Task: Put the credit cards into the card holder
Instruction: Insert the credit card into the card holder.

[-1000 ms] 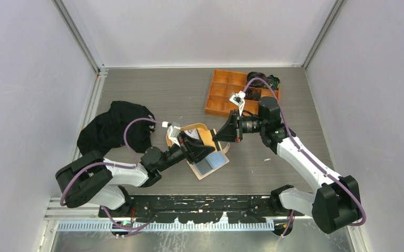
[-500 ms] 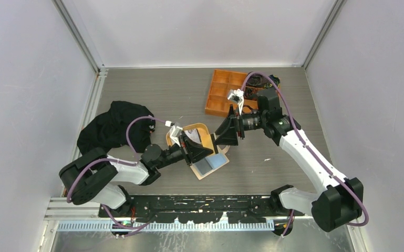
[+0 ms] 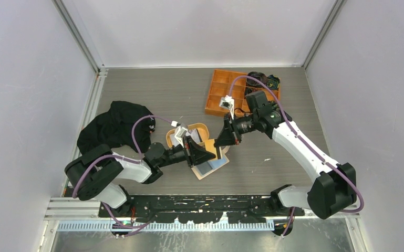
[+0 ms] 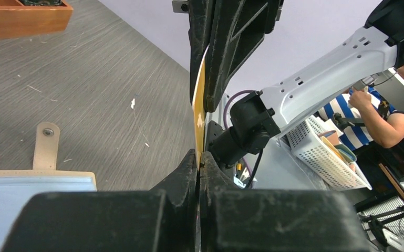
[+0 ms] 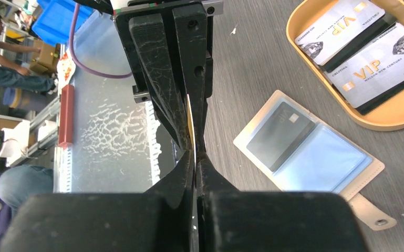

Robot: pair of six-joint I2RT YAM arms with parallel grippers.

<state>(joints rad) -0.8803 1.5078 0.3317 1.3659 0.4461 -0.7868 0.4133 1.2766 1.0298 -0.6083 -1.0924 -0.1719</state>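
Note:
A gold-faced credit card [image 4: 198, 105] stands on edge in the air, pinched from both ends. My left gripper [image 4: 199, 157] is shut on its near edge. My right gripper [image 5: 195, 155] is shut on the opposite edge of the same card [image 5: 190, 123]. Both grippers meet just above the card holder [image 3: 210, 168], left gripper [image 3: 208, 155] facing right gripper [image 3: 222, 142]. The beige card holder [image 5: 252, 137] lies open on the table, with a dark credit card [image 5: 280, 135] in one clear pocket and its snap tab [image 5: 370, 214] sticking out. The holder's edge [image 4: 37, 174] also shows beside my left fingers.
An oval tan tray [image 5: 294, 32] behind the holder has two grey VIP cards [image 5: 341, 23] [image 5: 381, 65] lying on darker ones. An orange compartment box [image 3: 226, 92] stands at the back right. A black cloth [image 3: 115, 126] is heaped at the left.
My right arm moved slightly nearer, opened, and shut on the card's far edge. My left gripper shut on the card and moved slightly nearer. Both grippers now hold it.

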